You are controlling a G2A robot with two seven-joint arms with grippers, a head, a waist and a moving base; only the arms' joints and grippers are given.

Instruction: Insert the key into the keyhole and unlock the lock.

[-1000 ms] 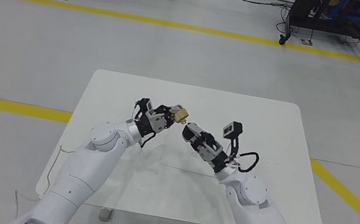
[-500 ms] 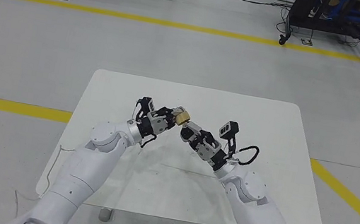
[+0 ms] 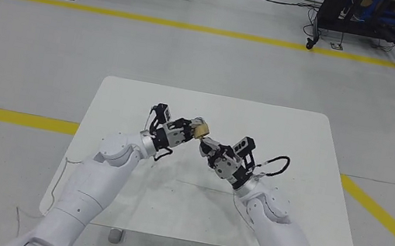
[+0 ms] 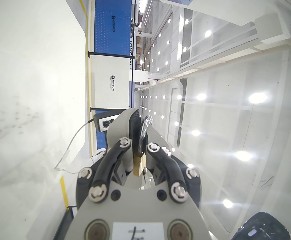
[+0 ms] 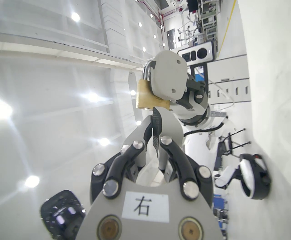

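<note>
Two tools are closed, mid-frame in the top view. Nearest, the right tool [image 3: 205, 145] is pinched shut; the key is presumably held between its pads [image 5: 156, 127] but can't be made out. Just up-left of its tip, the brass padlock [image 3: 198, 127] is clamped by the left tool [image 3: 187, 128], above the surface [image 3: 298, 132]. Small, rigid, slick metal: the body is best gripped on its flat sides, keyhole kept exposed.

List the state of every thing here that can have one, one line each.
Brass padlock with a silver shackle: held up off the table; shackle partly hidden, so I cannot tell whether it is locked.
Left gripper: fingers shut on the padlock.
Right gripper: fingers shut, tips right at the padlock's underside.
</note>
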